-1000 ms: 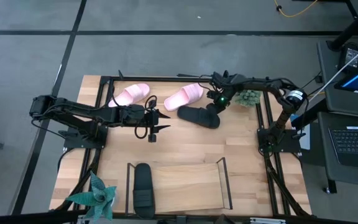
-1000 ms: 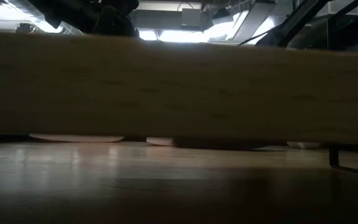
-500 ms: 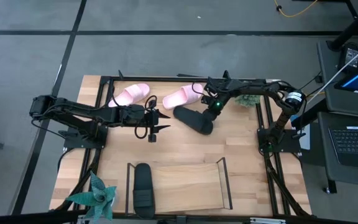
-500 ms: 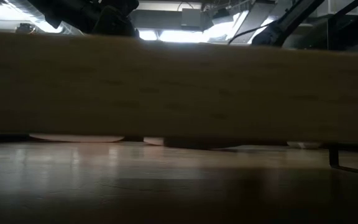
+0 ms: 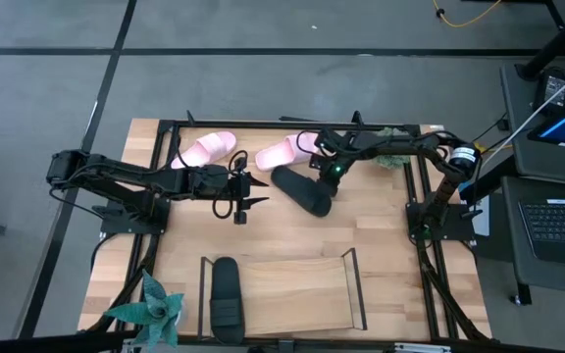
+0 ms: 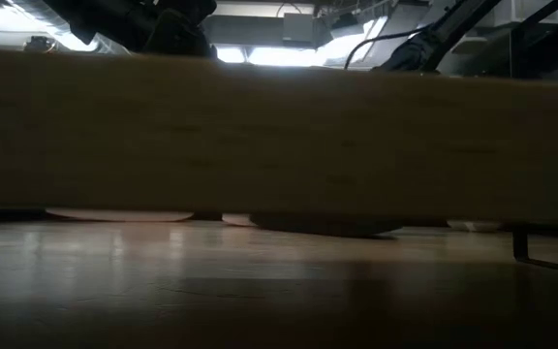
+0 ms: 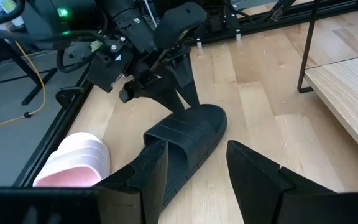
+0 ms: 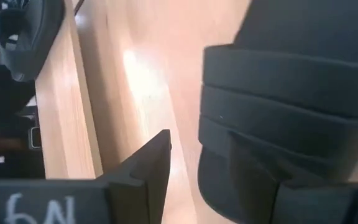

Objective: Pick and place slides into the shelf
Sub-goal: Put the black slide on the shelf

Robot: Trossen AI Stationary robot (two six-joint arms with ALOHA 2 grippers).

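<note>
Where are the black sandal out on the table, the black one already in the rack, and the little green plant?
Loose black slide (image 5: 301,189): high view, its strap.
Shelved black slide (image 5: 226,291): high view, its strap.
Green plant (image 5: 155,308): high view, its leaves.

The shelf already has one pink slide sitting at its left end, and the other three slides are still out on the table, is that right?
Not quite: the slide at the left end of the shelf is black, not pink, as the high view shows. The rest holds: the two pink slides and the other black slide are still out on the table.
</note>
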